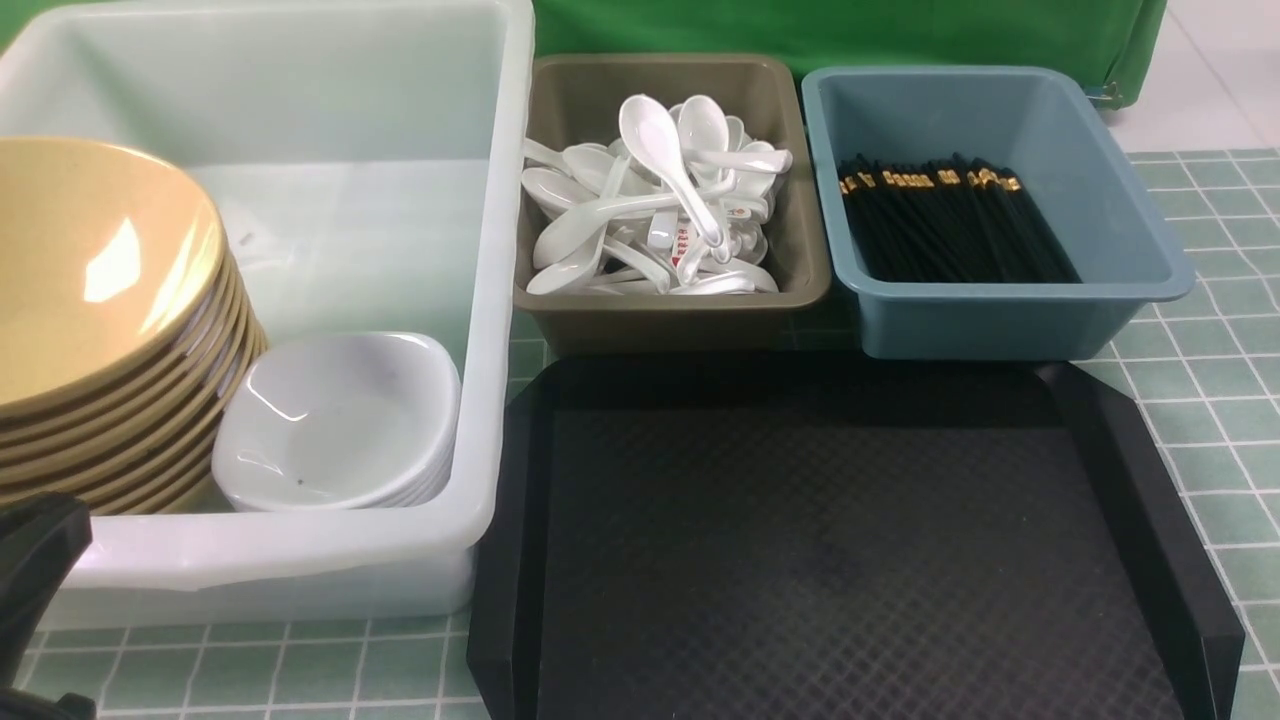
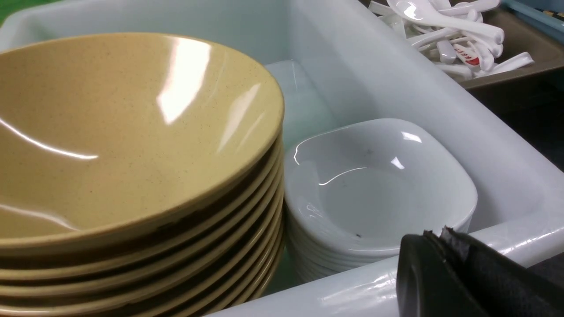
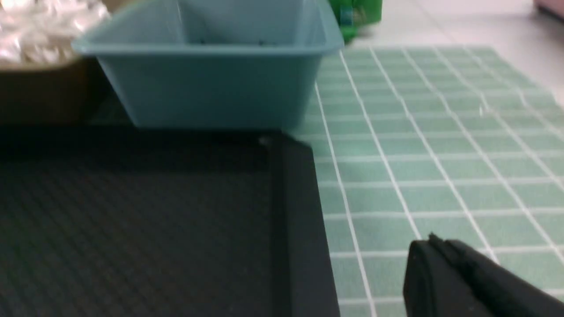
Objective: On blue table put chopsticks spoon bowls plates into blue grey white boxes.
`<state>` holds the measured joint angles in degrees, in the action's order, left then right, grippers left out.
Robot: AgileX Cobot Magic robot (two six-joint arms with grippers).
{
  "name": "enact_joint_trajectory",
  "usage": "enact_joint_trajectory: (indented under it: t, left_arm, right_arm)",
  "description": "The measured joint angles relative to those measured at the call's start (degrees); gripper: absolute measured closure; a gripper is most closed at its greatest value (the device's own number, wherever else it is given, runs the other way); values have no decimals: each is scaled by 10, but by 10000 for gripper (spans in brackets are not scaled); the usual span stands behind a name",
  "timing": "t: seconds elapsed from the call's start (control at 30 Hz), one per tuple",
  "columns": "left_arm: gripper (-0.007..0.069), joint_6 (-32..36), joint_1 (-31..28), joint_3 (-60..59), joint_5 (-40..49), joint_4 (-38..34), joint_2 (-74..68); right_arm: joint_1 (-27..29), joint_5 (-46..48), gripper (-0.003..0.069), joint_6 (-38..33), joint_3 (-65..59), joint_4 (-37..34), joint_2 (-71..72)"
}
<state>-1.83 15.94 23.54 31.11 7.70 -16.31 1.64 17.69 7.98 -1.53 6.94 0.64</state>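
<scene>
Near left gripper [image 2: 434, 240]: translucent white box [image 1: 488, 300]; mustard-tan bowls [image 1: 110, 270], darker speckles; plates [image 1: 335, 420] plain white. Farther off: olive-grey box [image 1: 680, 320], white spoons [image 1: 655, 140], one red-marked. Beyond right gripper [image 3: 434, 246]: dusty-blue box [image 1: 970, 325]; black chopsticks [image 1: 950, 230], gold bands; pale green cloth [image 3: 440, 176], white grid.

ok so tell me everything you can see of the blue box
The blue box is a dusty blue open tub, plastic by the look of it, rectangular, with rounded corners, walls that flare upward and a rolled rim. It stands upright at the far side of the black tray, right of the grey box. Black chopsticks with gold bands lie inside, side by side.
</scene>
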Motion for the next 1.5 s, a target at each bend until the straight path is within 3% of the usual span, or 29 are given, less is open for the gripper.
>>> enact_joint_trajectory:
  t: [0.83, 1.0, 1.13, 1.2, 1.33, 1.5]
  left_arm:
    - [638, 0, 0, -27, -7, -11, 4]
    - [638, 0, -33, -101, -140, -69, 39]
    - [638, 2, -104, -183, -269, -113, 80]
    - [638, 2, -140, -220, -292, -124, 106]
    - [638, 2, -169, -250, -267, -128, 159]
    - [638, 2, -171, -251, -159, -122, 170]
  right_arm:
    - [0, 2, 616, -7, 0, 0, 0]
    - [0, 2, 613, -8, 0, 0, 0]
    - [0, 2, 613, -8, 0, 0, 0]
    - [0, 2, 613, -8, 0, 0, 0]
    - [0, 2, 611, -8, 0, 0, 0]
    - [0, 2, 610, -8, 0, 0, 0]
